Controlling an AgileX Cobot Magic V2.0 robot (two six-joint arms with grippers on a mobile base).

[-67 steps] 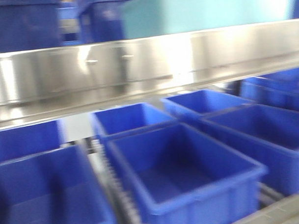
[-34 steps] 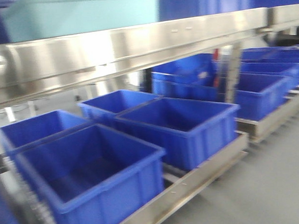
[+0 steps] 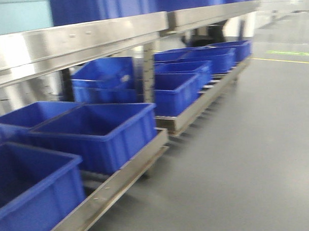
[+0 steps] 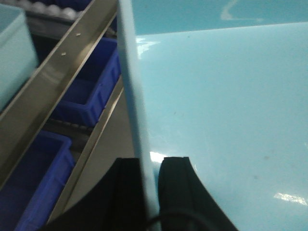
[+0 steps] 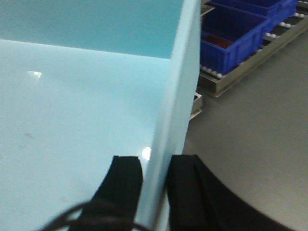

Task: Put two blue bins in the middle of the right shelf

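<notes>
A pale sky-blue bin (image 4: 216,120) fills both wrist views, which look down into it. My left gripper (image 4: 149,161) is shut on its left wall, one black finger (image 4: 175,178) inside and one outside. My right gripper (image 5: 155,161) is shut on the bin's (image 5: 72,106) right wall in the same way. Another pale blue bin (image 4: 14,53) sits on the steel tier at the left; it also shows at the top left of the front view (image 3: 14,16). The near rack's middle rail (image 3: 81,39) crosses the upper left. The farther rack's middle rail (image 3: 212,13) continues to the right.
Royal-blue crates (image 3: 99,130) fill the low roller tier, and more (image 3: 193,68) sit on the farther rack. Dark blue crates (image 3: 105,5) stand on the middle tier. A steel upright (image 3: 148,70) divides the racks. Grey floor (image 3: 247,142) lies to the right, with a marked line (image 3: 289,54).
The front view has swung right. The racks and crates slid left in the frame, and open floor and the farther rack came into view.
</notes>
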